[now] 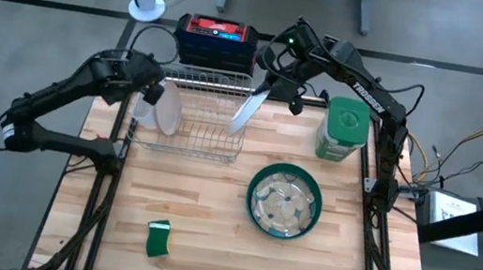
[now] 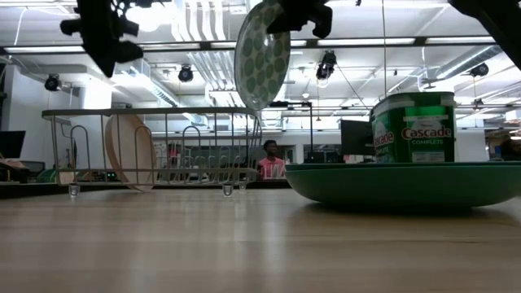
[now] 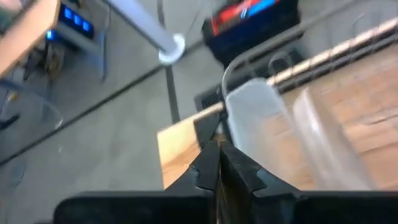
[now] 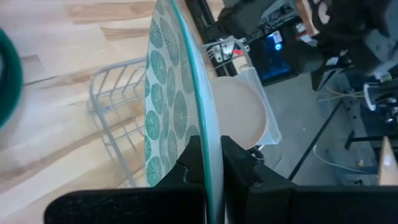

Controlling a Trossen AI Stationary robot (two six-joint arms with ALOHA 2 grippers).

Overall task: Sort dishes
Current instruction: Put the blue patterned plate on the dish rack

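Racking step: right tool (image 4: 212,163) was clamped on the patterned plate (image 1: 251,108) rim, plate held edge-up over the rack (image 1: 190,111) at 12 o'clock on the counter (image 1: 208,235). Next, I'd say: lower into a free slot w/o clipping wires. Right arm reached in from 1 o'clock. Left tool (image 3: 216,163) sat pinched shut, empty, by the whitish plate (image 1: 166,106) already racked. Stacked plates (image 1: 284,201) waited at center.

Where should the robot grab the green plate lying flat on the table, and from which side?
Grip the green plate at its raised rim, coming from above on the side facing the right arm. It lies flat with another dish inside, so only the upturned edge gives a tool something to pinch.
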